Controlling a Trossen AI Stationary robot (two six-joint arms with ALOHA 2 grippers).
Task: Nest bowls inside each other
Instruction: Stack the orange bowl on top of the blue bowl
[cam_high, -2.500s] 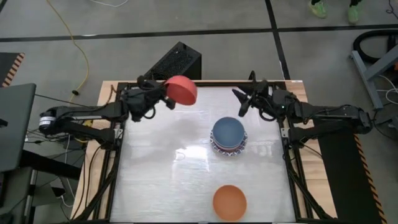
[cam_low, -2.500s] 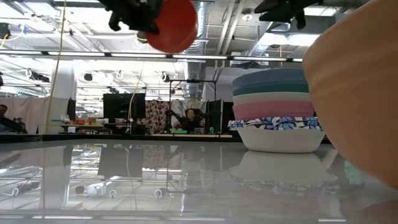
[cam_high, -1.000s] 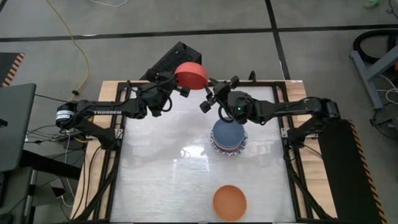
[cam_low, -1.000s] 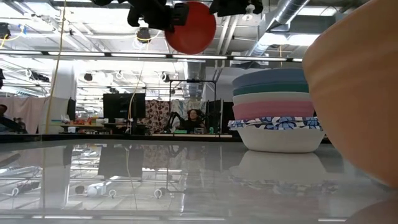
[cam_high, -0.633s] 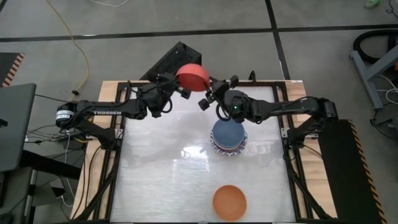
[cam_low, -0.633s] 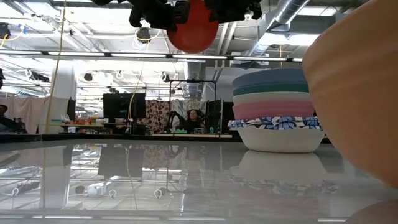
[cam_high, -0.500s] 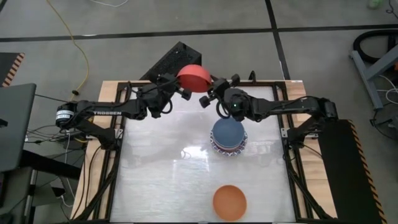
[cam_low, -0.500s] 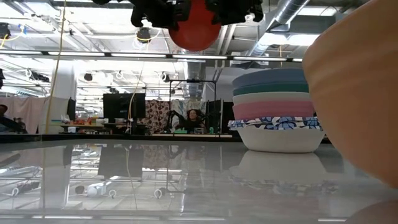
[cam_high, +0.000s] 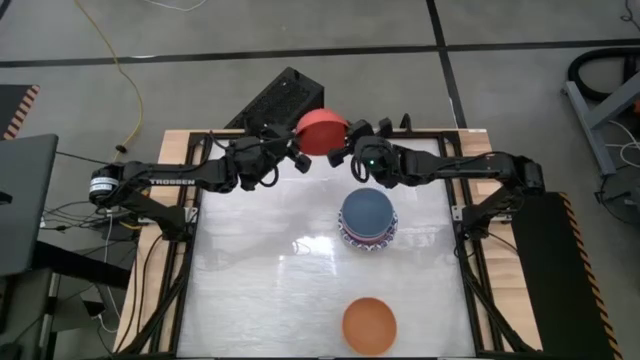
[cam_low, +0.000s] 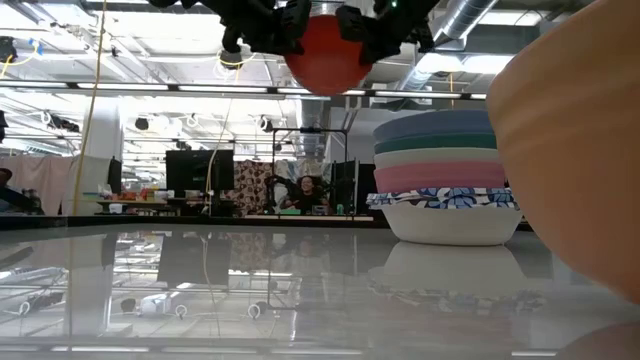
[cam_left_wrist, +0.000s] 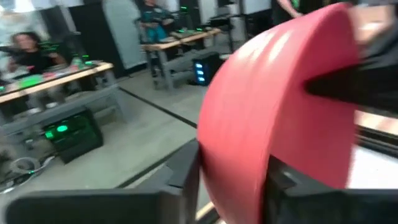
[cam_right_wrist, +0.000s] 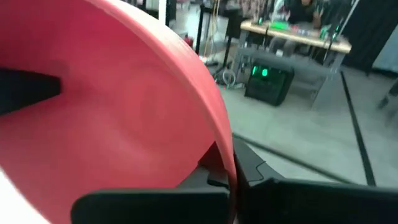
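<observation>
Red, smooth and round, the glossy red bowl (cam_high: 322, 131) hangs above the table's far edge, upper centre of the overhead view. At its left the left gripper (cam_high: 297, 158) has fingers astride the rim, loosening I'd say; at its right the right gripper (cam_high: 345, 152) is clamped tight on the opposite rim, a mid-air handover. Right of centre sits the nested stack of bowls (cam_high: 368, 221), blue on top; a plain orange bowl (cam_high: 369, 324) waits near the bottom edge

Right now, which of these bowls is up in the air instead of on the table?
The red bowl, held between the left gripper and right gripper. The orange bowl sits alone on the table; the blue-topped stack rests there too.
</observation>
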